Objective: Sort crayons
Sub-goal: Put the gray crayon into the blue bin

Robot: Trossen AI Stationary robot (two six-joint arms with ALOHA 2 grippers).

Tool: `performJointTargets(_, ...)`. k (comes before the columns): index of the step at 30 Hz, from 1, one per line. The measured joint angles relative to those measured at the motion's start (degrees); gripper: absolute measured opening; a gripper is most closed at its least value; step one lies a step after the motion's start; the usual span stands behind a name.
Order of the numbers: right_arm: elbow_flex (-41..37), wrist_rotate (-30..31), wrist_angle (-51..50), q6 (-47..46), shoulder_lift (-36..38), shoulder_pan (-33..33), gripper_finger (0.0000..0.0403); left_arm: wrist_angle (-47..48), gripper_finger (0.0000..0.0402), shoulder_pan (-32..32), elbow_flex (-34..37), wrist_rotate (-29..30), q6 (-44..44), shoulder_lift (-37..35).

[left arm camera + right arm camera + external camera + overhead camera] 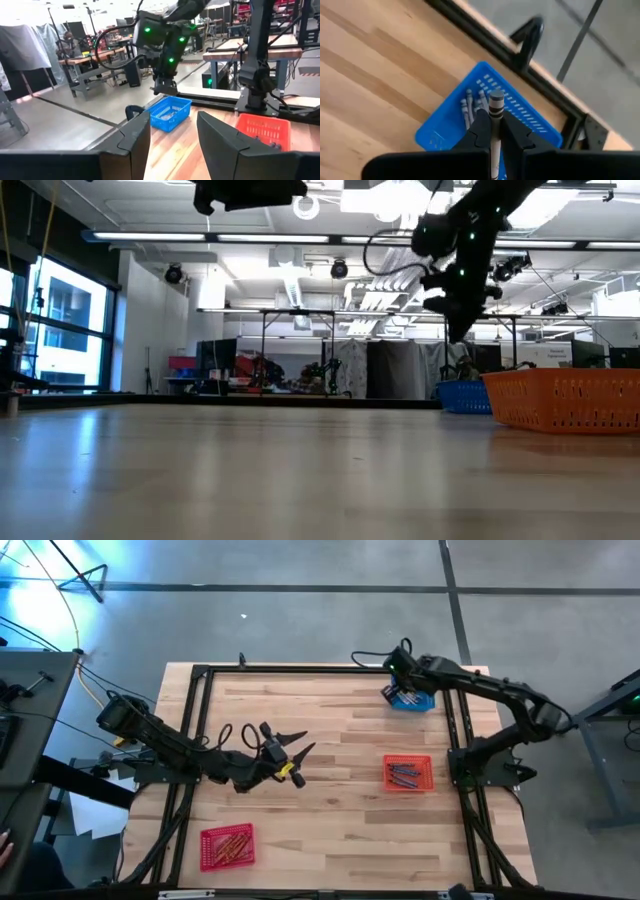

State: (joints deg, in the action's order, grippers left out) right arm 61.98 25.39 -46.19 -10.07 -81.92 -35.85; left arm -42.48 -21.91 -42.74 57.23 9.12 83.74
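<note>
Right gripper (492, 131): fingers pinched a grey crayon (495, 107) upright above the blue basket (440, 135), which held more grey crayons (472, 106). Left gripper (291, 752): fingers spread apart, empty, over mid-table (340, 720).

baskets: 3, one blue (409, 698), two red (408, 773) (227, 846) | arms: 2 | crayons: too many, too small to count

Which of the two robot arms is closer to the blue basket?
The right. The right gripper hangs directly above the blue basket, holding a grey crayon; the left gripper hovers mid-table.
</note>
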Motion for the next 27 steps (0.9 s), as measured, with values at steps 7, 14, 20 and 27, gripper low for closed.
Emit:
performJointTargets(7,0.0,-6.4,-0.1,3.1,-8.0,-6.3,0.0001,1.4,0.0147,0.0,0.0,0.0,-1.4,0.0)
performJointTargets(14,0.0,-7.1,0.9,5.0,-11.2,-8.3,0.0001,1.4,0.0147,0.0,0.0,0.0,-1.4,0.0)
performJointTargets(20,0.0,-8.7,0.9,6.3,-11.0,-8.5,0.0007,1.4,0.0147,0.0,0.0,0.3,-0.5,0.0)
performJointTargets(27,0.0,-9.4,0.5,7.2,-11.0,-8.5,0.0039,1.4,0.0147,0.0,0.0,0.3,-0.4,0.0)
